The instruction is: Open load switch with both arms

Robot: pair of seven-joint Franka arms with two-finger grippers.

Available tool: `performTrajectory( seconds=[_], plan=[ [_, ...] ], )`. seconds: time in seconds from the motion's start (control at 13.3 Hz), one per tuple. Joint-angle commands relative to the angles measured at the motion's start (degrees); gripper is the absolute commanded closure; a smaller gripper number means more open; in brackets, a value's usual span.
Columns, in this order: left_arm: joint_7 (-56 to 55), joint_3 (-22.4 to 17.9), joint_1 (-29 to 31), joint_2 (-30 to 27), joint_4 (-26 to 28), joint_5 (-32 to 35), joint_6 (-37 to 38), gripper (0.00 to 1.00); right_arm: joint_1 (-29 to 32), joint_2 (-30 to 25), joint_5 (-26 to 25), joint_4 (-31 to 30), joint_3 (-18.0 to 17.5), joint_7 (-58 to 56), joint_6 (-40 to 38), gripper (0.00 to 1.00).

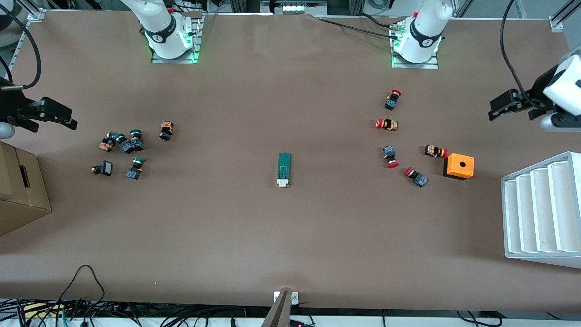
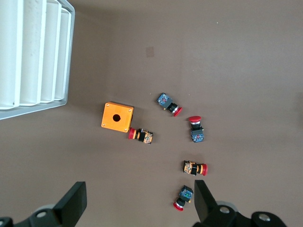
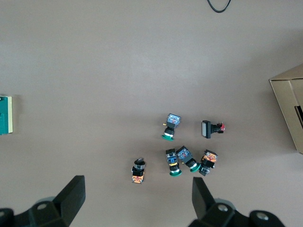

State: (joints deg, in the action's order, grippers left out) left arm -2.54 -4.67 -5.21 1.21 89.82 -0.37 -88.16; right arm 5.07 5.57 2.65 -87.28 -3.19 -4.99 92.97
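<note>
Load switch (image 1: 283, 169) lay mid-desk, long axis toward the bases, approx. equidistant btwn left hand (image 1: 504, 105) and right hand (image 1: 56, 114), both open, empty, at opposite desk ends.

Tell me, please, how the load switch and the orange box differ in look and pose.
The load switch is a slim dark-green block with a white tab at its end nearer the front camera; the orange box is squat and squarish with a round hole on top. The load switch lies mid-table, alone; the orange box sits toward the left arm's end, beside red-capped buttons. Both rest untouched on the table.
</note>
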Motion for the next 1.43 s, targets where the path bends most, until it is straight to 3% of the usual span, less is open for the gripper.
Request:
performTrajectory(
  seconds=[0.0, 0.3, 0.6, 0.9, 1.2, 1.35],
  plan=[
    [-1.15, 0.8, 0.03, 0.9, -1.31, 0.02, 1.06, 0.0, 0.2, 0.41, -0.19, 1.32, -0.24, -0.72, -1.12, 0.0],
    [-1.94, 5.88, -0.94, 1.95, -1.31, -0.07, 0.97, 0.0, 0.2, 1.2, -0.28, 1.41, -0.24, -1.33, -0.6, 0.0],
    [-4.57, 16.33, -1.2, 4.94, -1.58, 0.54, 0.45, 0.0, 0.2, 1.38, -0.45, 1.41, -0.33, -1.42, -0.42, 0.0],
    [-14.83, 24.68, -1.2, 7.75, -0.97, -0.07, -8.57, 0.0, 0.03, 1.46, -0.37, 1.94, -0.41, 1.11, -0.42, 0.0],
    [-29.69, 31.73, -1.55, 10.91, 2.1, 1.68, -22.46, 0.0, -1.29, 3.04, 0.07, 2.29, -0.59, 26.54, 0.54, 0.0],
    [-35.57, 31.91, -4.26, 11.62, 6.31, 5.71, -32.2, 0.0, -1.73, 4.62, 0.07, 2.29, -0.68, 37.74, 5.52, 0.0]
  ],
)
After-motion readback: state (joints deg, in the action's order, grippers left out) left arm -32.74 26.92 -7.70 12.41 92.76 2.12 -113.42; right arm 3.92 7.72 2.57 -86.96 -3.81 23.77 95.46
